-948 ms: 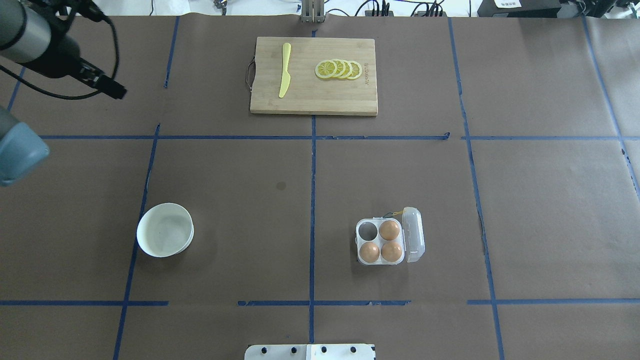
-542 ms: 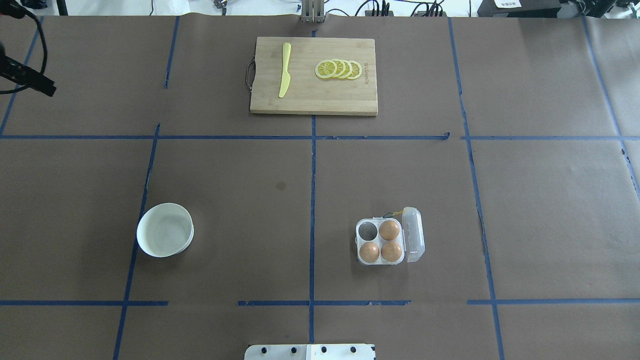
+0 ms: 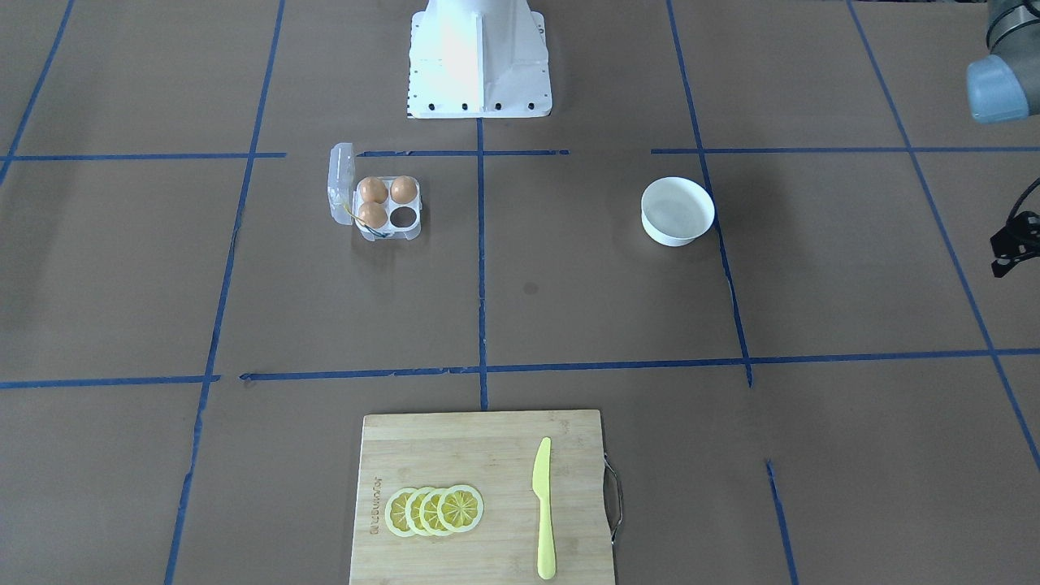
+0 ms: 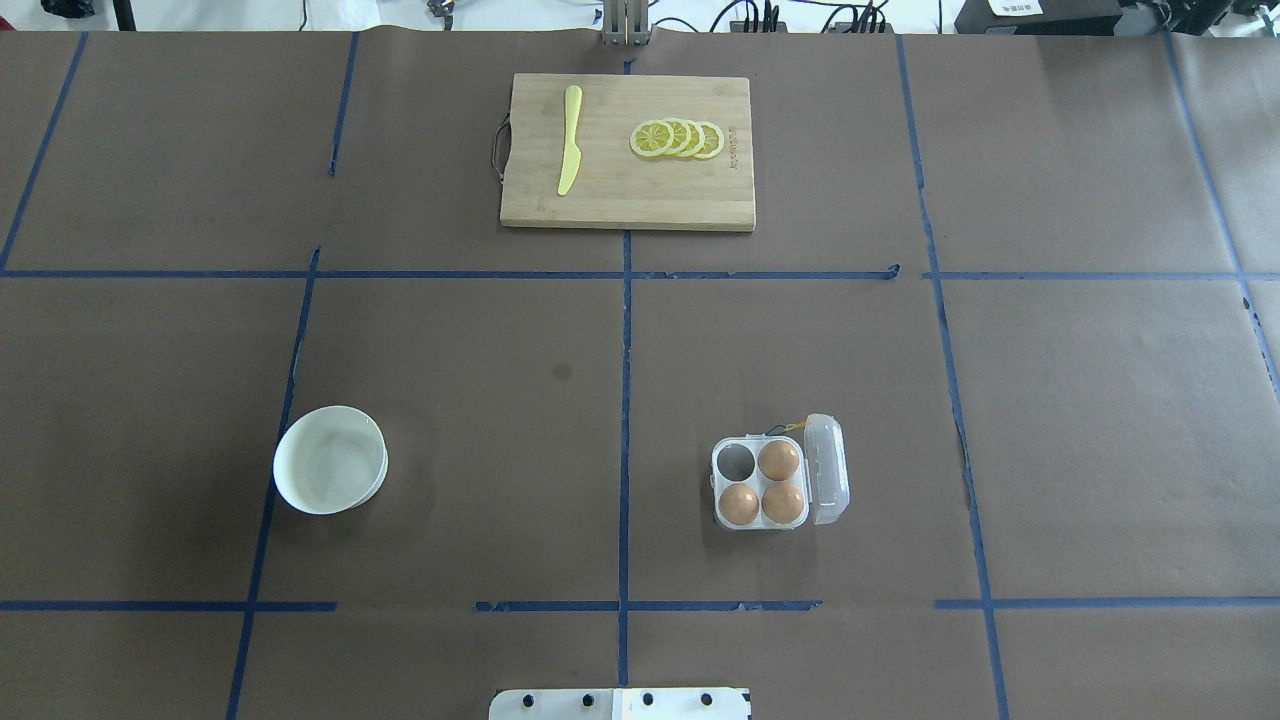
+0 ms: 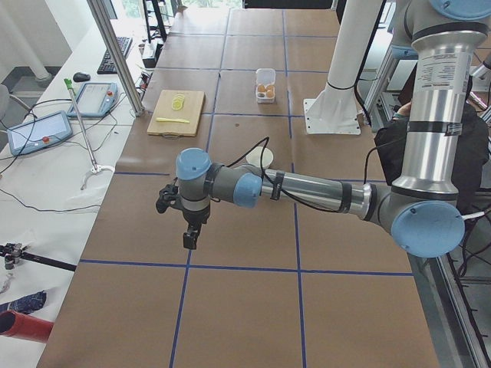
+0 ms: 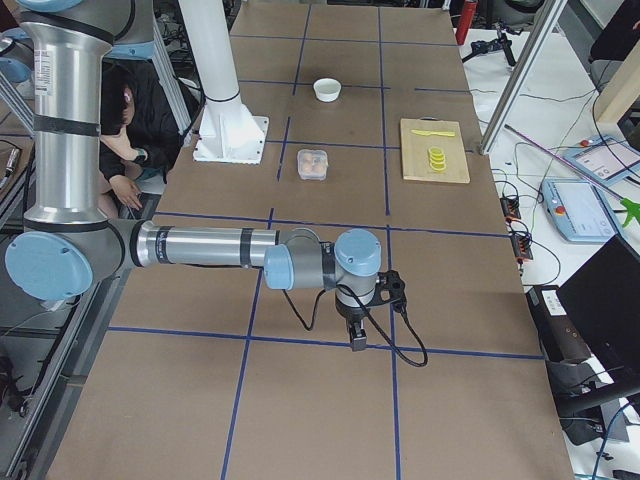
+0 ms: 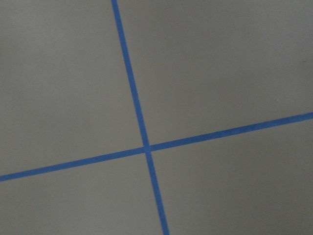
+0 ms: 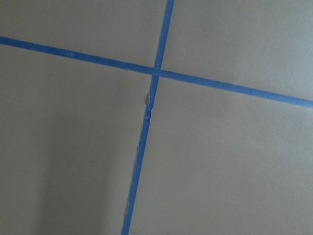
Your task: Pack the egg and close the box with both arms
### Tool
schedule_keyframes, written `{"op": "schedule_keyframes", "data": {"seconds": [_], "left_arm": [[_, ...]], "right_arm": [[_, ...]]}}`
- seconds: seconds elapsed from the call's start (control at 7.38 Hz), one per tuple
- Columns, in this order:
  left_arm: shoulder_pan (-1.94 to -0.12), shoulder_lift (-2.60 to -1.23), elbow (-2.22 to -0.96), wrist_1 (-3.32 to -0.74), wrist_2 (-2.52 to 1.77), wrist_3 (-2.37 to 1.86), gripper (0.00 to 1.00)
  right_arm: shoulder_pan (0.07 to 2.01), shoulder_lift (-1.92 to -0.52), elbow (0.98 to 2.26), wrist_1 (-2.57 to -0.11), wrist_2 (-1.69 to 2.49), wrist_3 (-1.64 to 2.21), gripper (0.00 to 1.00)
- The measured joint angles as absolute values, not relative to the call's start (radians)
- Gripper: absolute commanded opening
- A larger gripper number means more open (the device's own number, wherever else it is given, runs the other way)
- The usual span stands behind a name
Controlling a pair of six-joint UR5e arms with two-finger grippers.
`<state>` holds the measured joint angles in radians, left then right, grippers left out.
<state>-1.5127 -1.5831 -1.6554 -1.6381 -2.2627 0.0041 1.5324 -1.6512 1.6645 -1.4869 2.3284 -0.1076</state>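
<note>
Front-facing: the box [image 3: 402,217] lay at ten o'clock from the table [image 3: 569,325] centre, its lid [image 3: 341,183] open, three eggs [image 3: 373,189] seated. Side views: left pincer [image 5: 189,239] and right pincer [image 6: 357,340] hung well away; spread or pressed together, I couldn't tell. Closing wanted even pressure across the lid.

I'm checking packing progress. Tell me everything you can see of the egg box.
The box is a small clear plastic four-cell carton resting flat on the brown-papered table, on the robot's right of the centre tape line. Its hinged clear lid stands open along its right side. Three orange-brown eggs fill three cells; the far-left cell is empty. A thin yellow-blue wire runs at its far edge. Nothing else touches it.
</note>
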Motion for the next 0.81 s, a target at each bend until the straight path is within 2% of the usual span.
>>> {"op": "schedule_keyframes", "data": {"seconds": [0.27,0.41,0.54,0.68,0.81], "left_arm": [[-1.584,-1.572,-1.644,-1.55,-2.286,0.099,1.0],[-1.603,-1.573,-1.643,-1.509,-2.287,0.137,1.0],[-1.612,-1.571,-1.644,-1.489,-2.286,0.153,1.0],[-1.614,-1.571,-1.644,-1.48,-2.284,0.158,1.0],[-1.614,-1.575,-1.644,-1.479,-2.285,0.161,1.0]], "right_arm": [[1.532,-1.647,1.687,-1.484,2.372,-0.11,1.0],[1.53,-1.647,1.708,-1.476,2.395,-0.107,0.85],[1.523,-1.647,1.723,-1.46,2.456,-0.103,0.62],[1.505,-1.648,1.73,-1.443,2.517,-0.101,0.51],[1.474,-1.649,1.741,-1.421,2.544,-0.073,0.3]]}}
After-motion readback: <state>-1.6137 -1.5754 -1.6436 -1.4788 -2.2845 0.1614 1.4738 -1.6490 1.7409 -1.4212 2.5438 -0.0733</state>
